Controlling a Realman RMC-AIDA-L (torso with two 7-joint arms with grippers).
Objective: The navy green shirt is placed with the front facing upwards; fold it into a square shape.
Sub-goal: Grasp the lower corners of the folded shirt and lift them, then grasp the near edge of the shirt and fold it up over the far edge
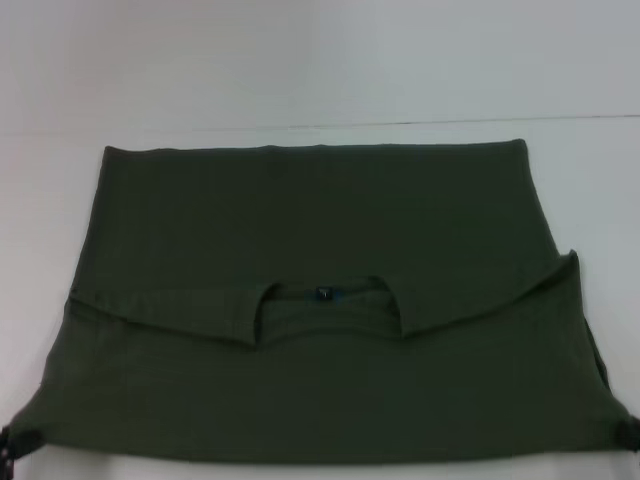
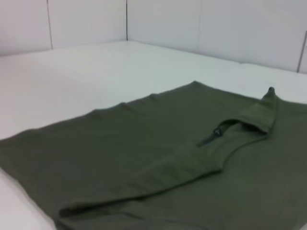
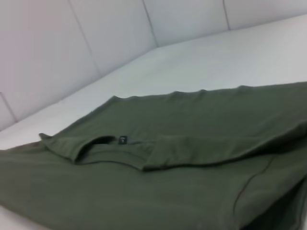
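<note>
The navy green shirt (image 1: 320,220) lies spread on the white table (image 1: 60,200), taking up most of the head view. A far layer lies over a near layer. The far layer's near edge runs across the middle, with the round neck opening and a small dark label (image 1: 322,293) at its centre. No chest print shows. Both wrist views look low across the shirt (image 2: 144,143) (image 3: 192,124), and the label (image 2: 217,132) (image 3: 123,140) shows in each. My left gripper (image 1: 8,445) is a dark bit at the shirt's near left corner, my right gripper (image 1: 628,432) at the near right corner.
White walls (image 1: 320,60) close off the table at the back, and a wall corner (image 2: 126,19) shows beyond the shirt in the wrist views. Bare tabletop lies to the left, right and far side of the shirt. One fold corner (image 1: 573,256) stands slightly raised at the right.
</note>
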